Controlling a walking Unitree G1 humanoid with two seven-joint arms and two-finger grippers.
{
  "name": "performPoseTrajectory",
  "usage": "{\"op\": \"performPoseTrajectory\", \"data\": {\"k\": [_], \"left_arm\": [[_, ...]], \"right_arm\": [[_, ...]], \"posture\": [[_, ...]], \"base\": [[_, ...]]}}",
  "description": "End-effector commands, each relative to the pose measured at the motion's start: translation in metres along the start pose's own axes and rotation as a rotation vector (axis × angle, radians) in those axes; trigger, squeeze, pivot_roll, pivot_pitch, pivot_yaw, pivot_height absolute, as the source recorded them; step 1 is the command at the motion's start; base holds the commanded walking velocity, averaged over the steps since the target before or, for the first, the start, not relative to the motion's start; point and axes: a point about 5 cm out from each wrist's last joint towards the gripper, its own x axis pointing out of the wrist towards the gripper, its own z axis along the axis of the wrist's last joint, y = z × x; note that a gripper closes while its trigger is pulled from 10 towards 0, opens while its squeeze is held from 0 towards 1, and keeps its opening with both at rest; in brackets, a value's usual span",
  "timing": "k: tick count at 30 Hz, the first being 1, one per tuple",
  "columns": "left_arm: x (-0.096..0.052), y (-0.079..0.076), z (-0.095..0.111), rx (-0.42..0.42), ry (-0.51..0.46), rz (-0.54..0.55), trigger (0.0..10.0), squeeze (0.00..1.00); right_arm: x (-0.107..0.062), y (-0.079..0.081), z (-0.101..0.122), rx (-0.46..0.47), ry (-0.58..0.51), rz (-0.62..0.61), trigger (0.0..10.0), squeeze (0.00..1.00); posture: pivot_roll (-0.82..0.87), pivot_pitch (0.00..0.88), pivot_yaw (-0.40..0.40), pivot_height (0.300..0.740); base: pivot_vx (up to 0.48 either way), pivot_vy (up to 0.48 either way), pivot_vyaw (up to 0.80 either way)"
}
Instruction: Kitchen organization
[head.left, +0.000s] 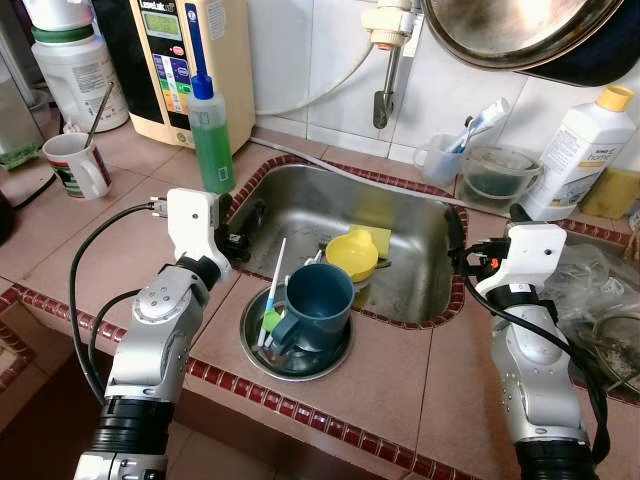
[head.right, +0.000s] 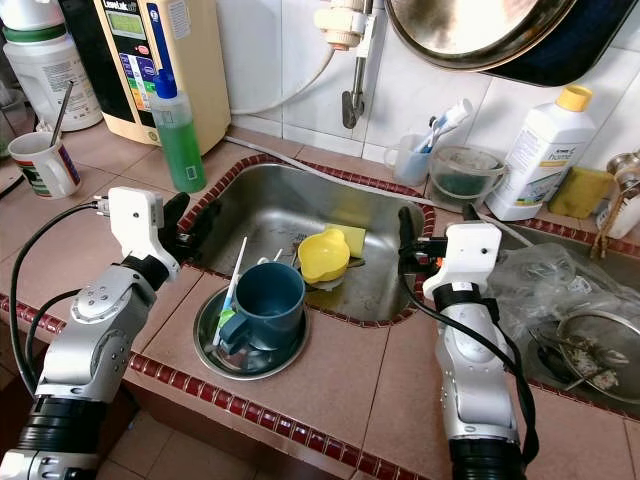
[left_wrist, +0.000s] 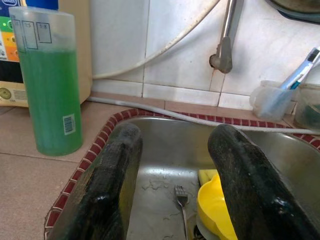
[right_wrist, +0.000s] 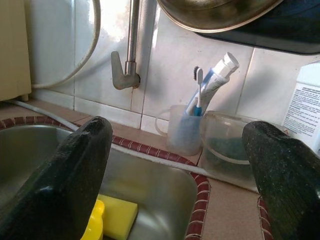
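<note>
Sitting sunk in the tiled bench, the steel sink holds a yellow cup and sponge. Left tool hovers at the sink's left rim, right tool at its right rim, both with fingers apart, empty. A teal mug stands in a metal bowl at the sink's front edge.

The right claw hung spread wide over the steel sink, holding nothing. Between its black fingers a clear cup with a toothbrush and toothpaste stood on the tiled worktop, beside a cloudy plastic container. A yellow sponge lay in the sink.
</note>
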Motion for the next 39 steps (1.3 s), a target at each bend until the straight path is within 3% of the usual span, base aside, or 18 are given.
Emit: {"op": "performPoseTrajectory", "data": {"k": [1,18,36,39], "left_arm": [[0.003,-0.0013,0.005,0.023,-0.011,-0.016,10.0,0.0],[0.0045,-0.0057,0.0049,0.024,-0.019,-0.04,10.0,0.0],[0.0079,-0.007,0.0051,0.1,-0.024,-0.105,10.0,0.0],[0.0095,-0.0075,0.0047,0.148,-0.015,-0.124,10.0,0.0]], "right_arm": [[0.0006,-0.0019,0.0051,-0.011,-0.012,-0.007,10.0,0.0],[0.0015,0.0006,0.0028,-0.002,0.013,0.009,10.0,0.0],[0.0037,-0.0018,0.0007,-0.021,0.048,0.004,10.0,0.0],[0.0031,-0.0011,0.0027,-0.002,0.028,0.006,10.0,0.0]], "posture": [[-0.07,0.0,-0.014,0.74],[-0.07,0.0,-0.022,0.74],[-0.07,0.0,-0.036,0.74],[-0.07,0.0,-0.034,0.74]], "base": [[-0.259,0.0,0.0],[-0.239,0.0,0.0],[0.0,0.0,-0.65],[0.0,0.0,-0.4]]}}
